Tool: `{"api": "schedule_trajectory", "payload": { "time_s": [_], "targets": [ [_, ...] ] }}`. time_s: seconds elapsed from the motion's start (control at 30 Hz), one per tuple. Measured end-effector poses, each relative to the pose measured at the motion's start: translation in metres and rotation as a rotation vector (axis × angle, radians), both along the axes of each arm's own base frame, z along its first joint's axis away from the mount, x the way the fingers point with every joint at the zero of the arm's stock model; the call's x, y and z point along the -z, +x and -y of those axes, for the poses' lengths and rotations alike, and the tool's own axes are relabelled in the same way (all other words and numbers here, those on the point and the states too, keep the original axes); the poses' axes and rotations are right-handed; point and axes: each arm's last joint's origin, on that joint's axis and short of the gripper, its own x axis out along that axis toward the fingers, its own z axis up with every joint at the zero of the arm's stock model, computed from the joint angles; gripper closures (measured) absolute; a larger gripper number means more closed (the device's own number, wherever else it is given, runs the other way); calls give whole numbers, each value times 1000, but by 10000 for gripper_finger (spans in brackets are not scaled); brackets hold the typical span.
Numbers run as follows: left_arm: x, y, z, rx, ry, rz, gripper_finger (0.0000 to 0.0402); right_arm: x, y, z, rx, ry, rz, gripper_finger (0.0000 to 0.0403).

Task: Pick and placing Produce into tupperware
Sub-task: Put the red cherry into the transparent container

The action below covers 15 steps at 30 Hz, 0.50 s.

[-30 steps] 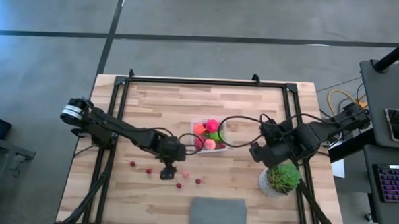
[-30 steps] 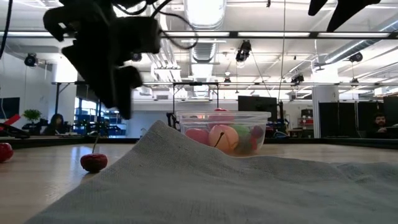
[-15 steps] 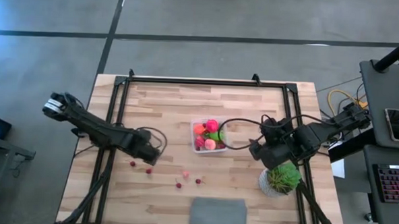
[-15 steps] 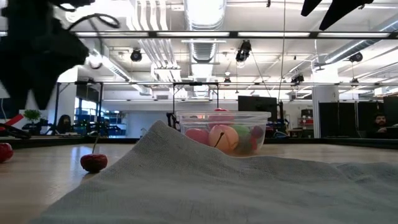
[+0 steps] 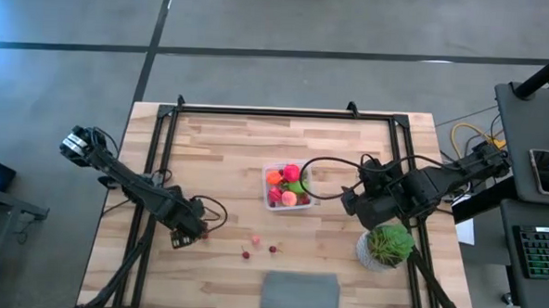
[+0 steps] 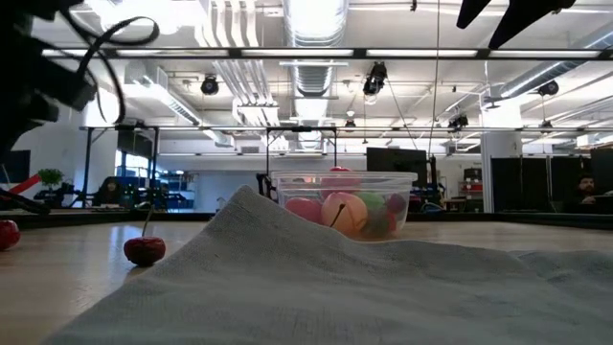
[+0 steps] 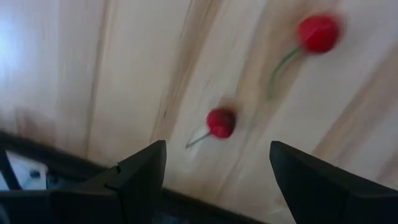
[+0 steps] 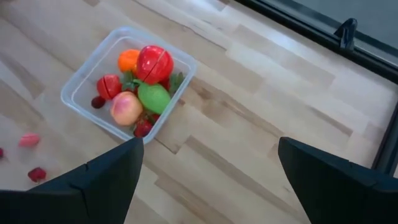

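High view first: the wooden table (image 5: 229,143) fills the middle of the floor, with a black frame round its edges. Both dark arms reach in over it, the left arm from the left edge and the right arm from the right edge. Near the right end of the front edge stands a leafy potted plant (image 5: 387,244), and a flat grey cloth (image 5: 300,293) lies at the middle of the front edge. The tupperware (image 5: 288,187) sits about the table's centre, holding a red piece (image 8: 154,64), an orange piece (image 8: 129,60), a green piece (image 8: 153,98) and a peach-coloured piece (image 8: 125,107), with some smaller dark red bits round them. The right gripper (image 5: 356,202) hangs just beside the tub, on the side toward the right edge, its fingers (image 8: 106,177) spread wide with nothing between them. The left gripper (image 5: 188,236) is low near the left end of the front edge, its fingers (image 7: 140,171) also spread apart and holding nothing; a cherry (image 7: 220,122) on its stem lies on the wood ahead of the gap, and a second cherry (image 7: 318,33) a little farther off. Loose produce lies between that gripper and the cloth: a pink piece (image 5: 255,239) and two dark red berries, the first berry (image 5: 246,255) and the other berry (image 5: 272,249).
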Motion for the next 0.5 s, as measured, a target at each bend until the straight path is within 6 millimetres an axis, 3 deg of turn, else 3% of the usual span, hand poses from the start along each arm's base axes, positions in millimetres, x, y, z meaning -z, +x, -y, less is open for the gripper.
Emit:
{"api": "schedule_trajectory", "payload": {
  "time_s": [0.23,0.5],
  "targets": [
    [21,-8,-2,-66,-76,-90,130,0,1,2,19,-3,9,38],
    [23,-4,-4,-72,-82,-76,130,0,3,8,52,-10,12,38]
  ]
}}
